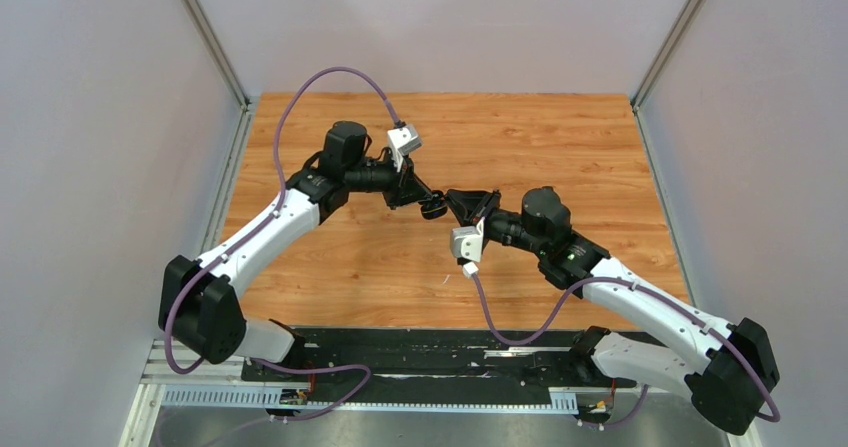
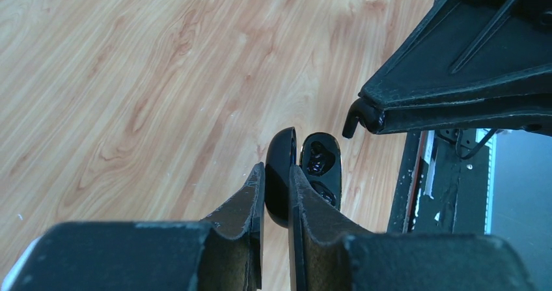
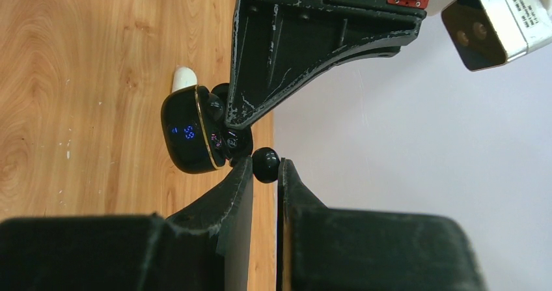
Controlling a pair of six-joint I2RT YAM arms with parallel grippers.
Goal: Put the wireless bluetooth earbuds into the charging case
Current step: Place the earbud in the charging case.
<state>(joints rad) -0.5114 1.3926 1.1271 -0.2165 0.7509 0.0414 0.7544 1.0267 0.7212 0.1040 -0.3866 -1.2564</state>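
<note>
Left arm reaches in from the near left corner toward the middle of the tabletop point(image 1: 400, 277). Left end effector point(image 1: 428, 203) is pinched on the case point(image 1: 436, 208), which it holds over the middle of the wood, well away from every edge. From the left wrist, the left end effector point(image 2: 276, 171) clamps the case by its lid point(image 2: 280, 170), one finger on each face. The lid stands edge-on between the fingers. The lower half point(image 2: 320, 164) hangs open just to the right of the lid, with glossy black cavities showing; contents not clear from here. From the right wrist, the case point(image 3: 189, 131) is black with a gold rim and a lit blue display point(image 3: 189, 132), its open side turned toward the right end effector. A white rounded thing shows just beyond the case, partly hidden by it; what it is cannot be told. Right end effector point(image 3: 265, 164) is closed on a black earbud point(image 3: 265, 166), a round glossy body nipped at the fingertips. The earbud sits just beside the case opening; touching or apart cannot be told. In the top view, the right end effector point(image 1: 455, 197) meets the left tip to tip at mid-tabletop. Right arm comes in from the near right corner.
</note>
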